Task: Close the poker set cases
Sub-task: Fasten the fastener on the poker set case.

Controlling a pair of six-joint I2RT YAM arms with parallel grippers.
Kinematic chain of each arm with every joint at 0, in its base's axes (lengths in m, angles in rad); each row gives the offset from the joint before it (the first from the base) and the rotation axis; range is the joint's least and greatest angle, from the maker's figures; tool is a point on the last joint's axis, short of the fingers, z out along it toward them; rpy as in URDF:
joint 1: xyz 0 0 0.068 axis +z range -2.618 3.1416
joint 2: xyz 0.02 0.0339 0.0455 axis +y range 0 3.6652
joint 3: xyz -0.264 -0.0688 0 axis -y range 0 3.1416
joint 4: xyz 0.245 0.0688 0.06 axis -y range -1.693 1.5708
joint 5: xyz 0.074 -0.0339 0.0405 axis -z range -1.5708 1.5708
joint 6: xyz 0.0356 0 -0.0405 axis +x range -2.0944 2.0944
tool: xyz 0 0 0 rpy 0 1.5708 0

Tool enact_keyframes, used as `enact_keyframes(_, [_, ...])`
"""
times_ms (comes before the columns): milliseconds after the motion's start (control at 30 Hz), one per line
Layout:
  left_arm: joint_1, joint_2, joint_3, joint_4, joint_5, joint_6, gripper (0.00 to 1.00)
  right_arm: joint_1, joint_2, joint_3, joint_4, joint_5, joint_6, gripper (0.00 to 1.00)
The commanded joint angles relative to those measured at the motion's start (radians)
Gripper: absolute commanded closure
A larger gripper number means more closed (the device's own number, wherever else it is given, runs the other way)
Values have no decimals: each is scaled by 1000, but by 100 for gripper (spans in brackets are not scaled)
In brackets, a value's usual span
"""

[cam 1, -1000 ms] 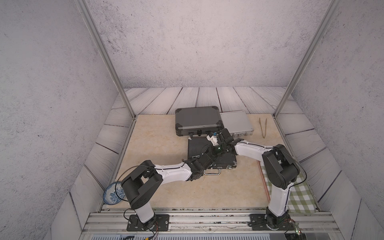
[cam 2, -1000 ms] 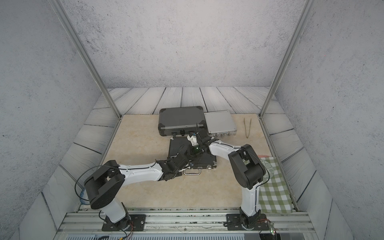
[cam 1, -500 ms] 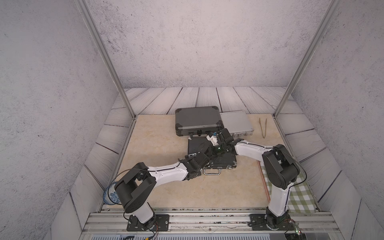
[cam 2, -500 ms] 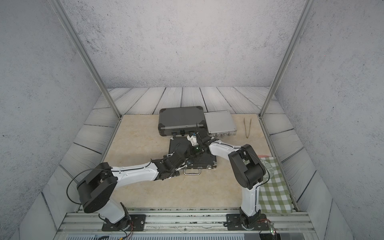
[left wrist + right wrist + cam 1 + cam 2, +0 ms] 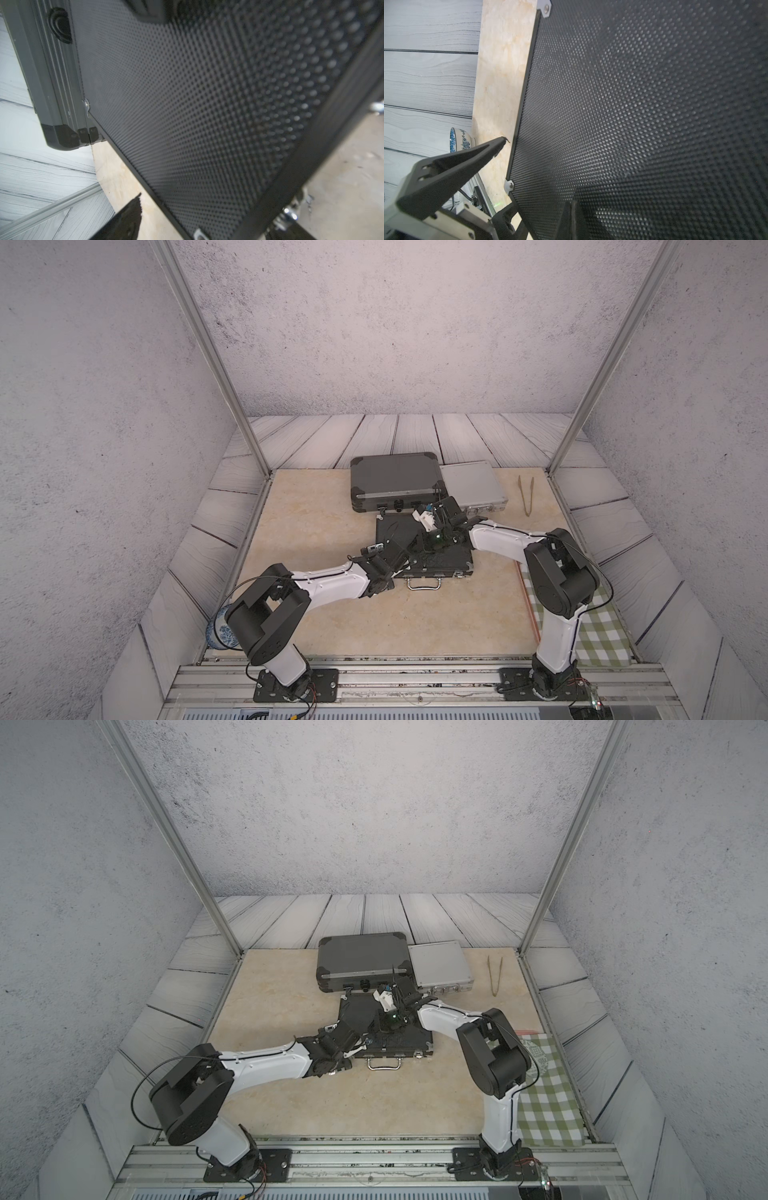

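Left gripper lets go of the flat black case

The left gripper (image 5: 397, 553) has spread its fingers wider and pulled back a little toward the near edge of the black case (image 5: 446, 562). It looks open, with nothing in it. The black case lies flat in the middle of the table (image 5: 316, 531), lid down. The right gripper (image 5: 430, 545) is closed up tight and empty, low over that lid, same as before. Behind them, the big grey case (image 5: 392, 477) and the small silver case (image 5: 469, 483) sit side by side, lids down too. So all three look shut. I cannot tell if the clips are done.
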Motion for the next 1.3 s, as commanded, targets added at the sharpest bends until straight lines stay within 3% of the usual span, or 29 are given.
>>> enact_keyframes(0, [5, 15, 11, 43, 30, -37, 9, 5, 74, -49, -187, 99, -19, 96])
enact_keyframes(400, [10, 24, -19, 105, 79, -86, 9, 5, 74, -45, -188, 96, -19, 96])
enact_keyframes(700, [25, -38, -14, -6, 234, -76, 11, 6, 71, -43, -194, 99, -24, 96])
enact_keyframes(1267, [37, 2, 38, -49, 296, -88, 11, 5, 80, -54, -181, 98, -18, 96])
